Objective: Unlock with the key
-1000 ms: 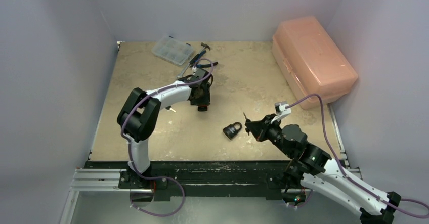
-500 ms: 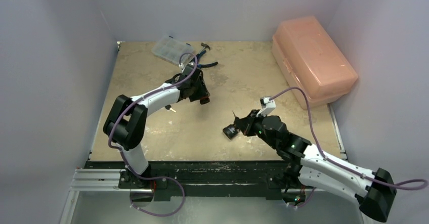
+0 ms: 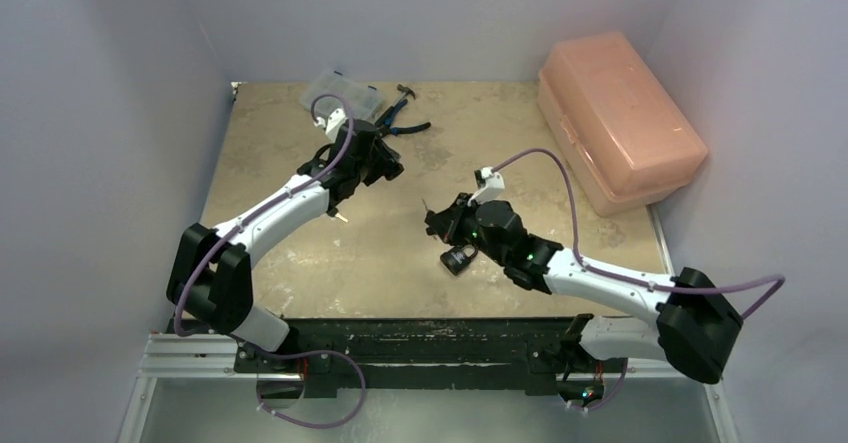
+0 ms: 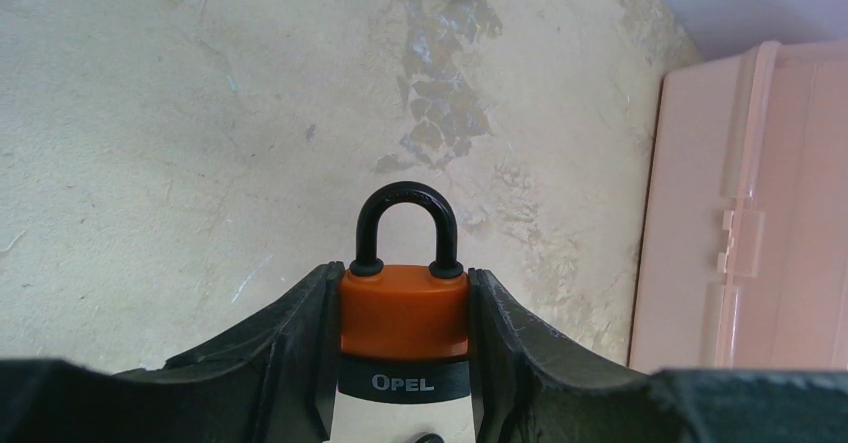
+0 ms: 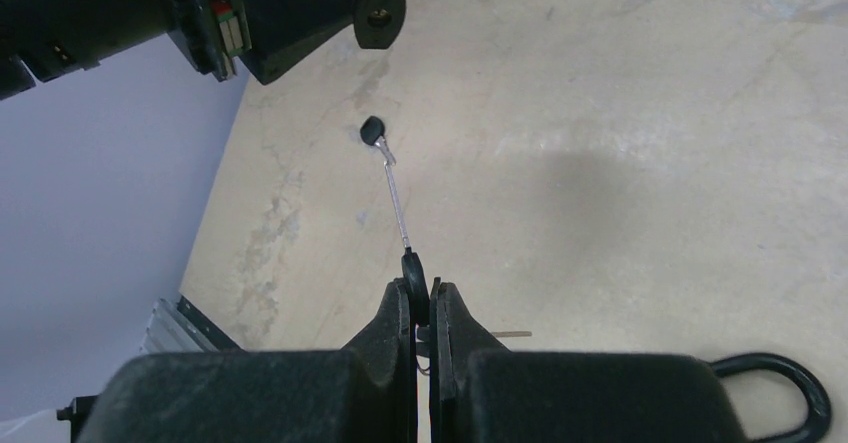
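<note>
Big change in the last second is how much both arms have shifted. The left gripper [image 3: 378, 163] has swung back toward the far-left part of the counter [image 3: 500, 153]. The right gripper [image 5: 420, 288] has reached out leftward past the black padlock [image 3: 460, 258], which just sits on the counter untouched. The left gripper is clamped around the orange padlock [image 4: 405, 313] with the shackle closed, and it looks held up off the counter. The right gripper is pinched tight on the black head of the key [image 5: 398, 208], blade poking out ahead toward the left gripper. My read is they're lining up key and lock in mid-air, but the two are clearly apart and nothing's inserted yet. I can't make out the keyway well enough to judge alignment.
</note>
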Action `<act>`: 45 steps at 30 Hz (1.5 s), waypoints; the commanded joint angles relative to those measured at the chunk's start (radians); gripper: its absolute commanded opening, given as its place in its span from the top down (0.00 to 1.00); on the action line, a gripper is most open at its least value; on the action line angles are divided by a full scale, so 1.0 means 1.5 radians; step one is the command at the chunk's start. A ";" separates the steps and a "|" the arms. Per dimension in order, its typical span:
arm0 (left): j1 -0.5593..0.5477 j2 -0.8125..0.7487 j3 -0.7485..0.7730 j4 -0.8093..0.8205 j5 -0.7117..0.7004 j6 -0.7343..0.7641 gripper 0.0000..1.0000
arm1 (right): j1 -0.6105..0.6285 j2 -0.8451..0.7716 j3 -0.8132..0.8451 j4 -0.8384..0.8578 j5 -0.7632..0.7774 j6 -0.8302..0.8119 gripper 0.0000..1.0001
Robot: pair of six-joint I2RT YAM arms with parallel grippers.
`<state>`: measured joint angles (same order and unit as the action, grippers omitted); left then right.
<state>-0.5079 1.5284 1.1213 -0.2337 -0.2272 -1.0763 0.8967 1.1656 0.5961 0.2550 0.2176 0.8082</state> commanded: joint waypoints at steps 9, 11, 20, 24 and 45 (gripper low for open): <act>0.004 -0.062 -0.022 0.051 -0.015 -0.070 1.00 | -0.012 0.119 0.109 0.121 -0.086 -0.025 1.00; 0.005 -0.063 -0.021 0.051 0.000 -0.076 1.00 | -0.017 0.134 0.109 0.146 -0.110 -0.021 1.00; 0.025 -0.053 -0.013 0.055 0.083 -0.096 1.00 | -0.049 0.202 0.162 0.129 -0.166 0.005 1.00; 0.037 -0.044 -0.013 0.057 0.112 -0.096 1.00 | -0.066 0.210 0.173 0.104 -0.159 0.005 1.00; 0.044 -0.038 -0.020 0.089 0.142 -0.072 1.00 | -0.092 0.251 0.199 0.102 -0.189 0.013 1.00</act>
<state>-0.4534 1.4796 1.0805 -0.1810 -0.0353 -1.1923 0.7666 1.5532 0.8436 0.3836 -0.0635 0.8215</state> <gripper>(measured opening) 0.446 0.046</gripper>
